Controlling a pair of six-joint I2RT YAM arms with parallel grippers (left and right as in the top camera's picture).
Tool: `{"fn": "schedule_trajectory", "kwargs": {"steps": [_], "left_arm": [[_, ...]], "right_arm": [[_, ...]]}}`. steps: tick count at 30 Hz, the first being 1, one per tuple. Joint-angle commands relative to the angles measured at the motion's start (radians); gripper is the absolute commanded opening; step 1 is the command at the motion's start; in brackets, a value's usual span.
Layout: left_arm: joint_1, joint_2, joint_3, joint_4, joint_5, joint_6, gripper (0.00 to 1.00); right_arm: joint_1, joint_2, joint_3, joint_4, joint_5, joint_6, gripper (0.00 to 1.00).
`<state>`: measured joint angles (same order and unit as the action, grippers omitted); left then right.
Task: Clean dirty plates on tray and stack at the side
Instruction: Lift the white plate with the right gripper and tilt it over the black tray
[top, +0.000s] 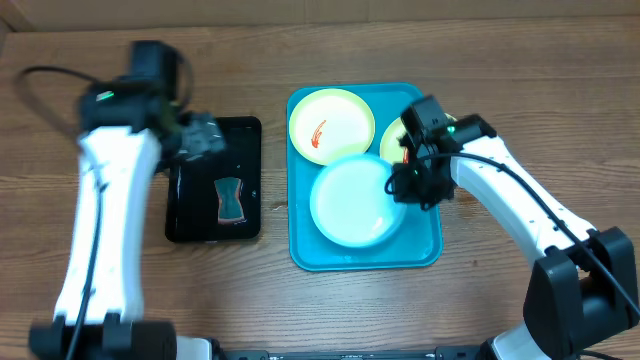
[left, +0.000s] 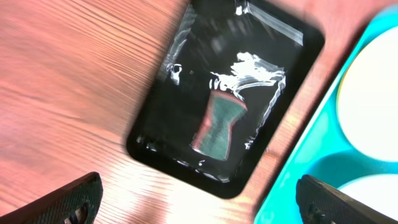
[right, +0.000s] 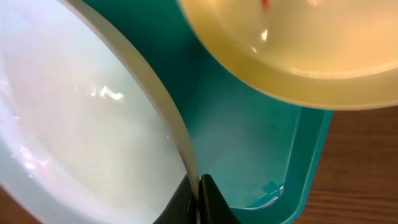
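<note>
Two arms at work over a wooden table (top: 500, 60): the right gripper (top: 415, 186) has its fingers (right: 214, 205) pressed together on the rim of the light blue plate (top: 355, 200), pinching that edge on the side nearest the turquoise tray's (top: 300, 255) right wall. The blue plate sits inside the tray, filling most of its near half. Behind it, in the tray's far left corner, lies a yellow-green plate (top: 332, 125) marked with a red smear (top: 319, 134). A second yellow-green plate (top: 390, 140) occupies the tray's far right corner, largely hidden under the right arm. The right wrist camera shows a yellow-green rim close above the blue plate's edge, with bare tray floor between them; whether the blue plate is lifted off the tray cannot be told.

Just beside the tray's left wall, and apart from it, a smaller black tray (top: 250, 140) holds a waisted block (top: 231, 200), dark green with reddish edges. The left gripper (top: 200, 135) hovers over the far end of that black tray, its fingers (left: 78, 199) spread wide and holding nothing, well clear of the turquoise tray
</note>
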<state>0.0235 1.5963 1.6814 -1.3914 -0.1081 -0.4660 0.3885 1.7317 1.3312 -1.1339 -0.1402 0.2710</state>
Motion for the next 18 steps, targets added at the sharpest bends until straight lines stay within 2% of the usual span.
{"fn": "schedule_trajectory", "kwargs": {"steps": [1,5,9,18], "left_arm": [[0.125,-0.126,0.032,-0.031,-0.003,-0.020,1.00],[0.270,-0.209,0.032,-0.071,0.014,-0.020,1.00],[0.370,-0.257,0.032,-0.100,0.070,-0.020,1.00],[0.390,-0.263,0.031,-0.158,0.083,-0.020,1.00]], "right_arm": [[0.072,-0.008,0.142,-0.018,0.047,-0.041,0.04],[0.159,0.002,0.208,0.041,0.105,-0.040,0.04],[0.264,0.037,0.216,0.169,0.159,-0.039,0.04],[0.436,0.144,0.216,0.475,0.340,-0.064,0.04]]}}
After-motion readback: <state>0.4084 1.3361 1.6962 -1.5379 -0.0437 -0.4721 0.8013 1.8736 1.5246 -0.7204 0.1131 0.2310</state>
